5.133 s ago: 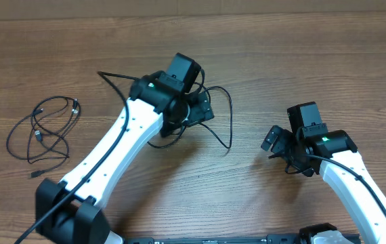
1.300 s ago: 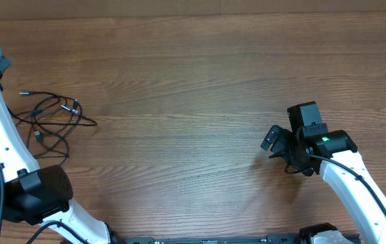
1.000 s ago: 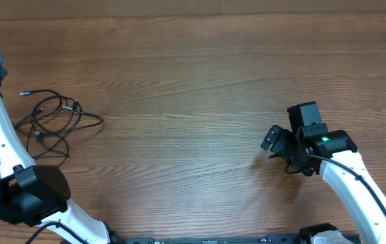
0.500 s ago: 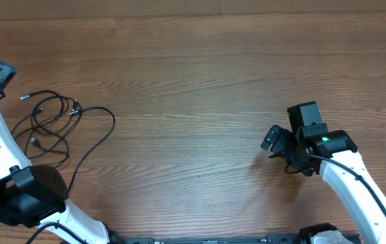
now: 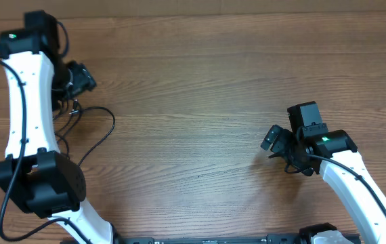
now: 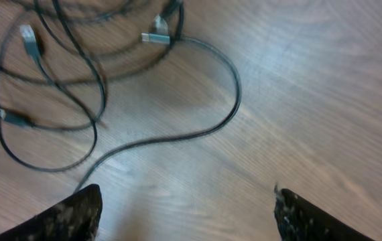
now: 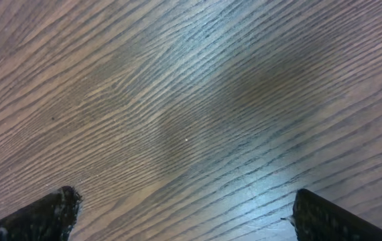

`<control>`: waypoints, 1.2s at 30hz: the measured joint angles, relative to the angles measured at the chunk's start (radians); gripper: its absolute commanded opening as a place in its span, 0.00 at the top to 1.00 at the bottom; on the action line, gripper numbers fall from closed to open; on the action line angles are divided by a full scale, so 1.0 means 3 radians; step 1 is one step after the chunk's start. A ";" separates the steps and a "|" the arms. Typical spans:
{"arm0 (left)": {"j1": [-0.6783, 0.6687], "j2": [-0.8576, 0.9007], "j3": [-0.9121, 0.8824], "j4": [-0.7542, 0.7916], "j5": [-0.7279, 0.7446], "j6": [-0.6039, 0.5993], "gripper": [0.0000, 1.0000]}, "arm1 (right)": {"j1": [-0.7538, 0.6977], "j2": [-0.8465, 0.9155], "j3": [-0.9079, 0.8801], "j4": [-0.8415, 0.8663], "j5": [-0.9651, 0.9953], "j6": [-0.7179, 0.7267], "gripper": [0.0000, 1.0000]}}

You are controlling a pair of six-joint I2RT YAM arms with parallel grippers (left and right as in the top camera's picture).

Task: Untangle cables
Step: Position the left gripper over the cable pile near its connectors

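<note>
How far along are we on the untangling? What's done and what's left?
Little looks done: one long loop lies spread out to one side. Nothing is in hand: the left gripper hangs over the cables with jaws open and empty, and the right gripper is open over the table. Left: the cords beside the silver plug cross one another and need separating.

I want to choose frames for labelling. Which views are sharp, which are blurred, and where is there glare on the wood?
Left wrist: the cables are smeared, most near the top edge, and pale glare lies on the table at upper right. Right wrist: the wood grain is sharp, with a bright patch at lower centre. Overhead: evenly lit and sharp, no strong glare.
</note>
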 measured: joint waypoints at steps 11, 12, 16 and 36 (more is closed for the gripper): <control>-0.0076 0.0000 -0.1067 0.0977 -0.0169 -0.0640 0.03 | 0.0000 0.0001 0.0000 -0.0001 -0.0003 0.0001 0.00; -0.0061 0.0000 -0.1094 0.1068 -0.0158 -0.0814 0.02 | 0.0000 0.0001 0.0000 -0.0004 -0.0003 0.0000 0.00; -0.0058 0.0000 -0.1116 0.1244 -0.0083 -0.1413 0.03 | 0.0000 0.0001 0.0000 -0.0001 -0.0001 0.0000 0.00; -0.0056 0.0009 -0.1119 0.1860 -0.0089 -0.2701 0.38 | 0.0000 0.0001 0.0000 -0.0010 -0.0011 0.0000 0.00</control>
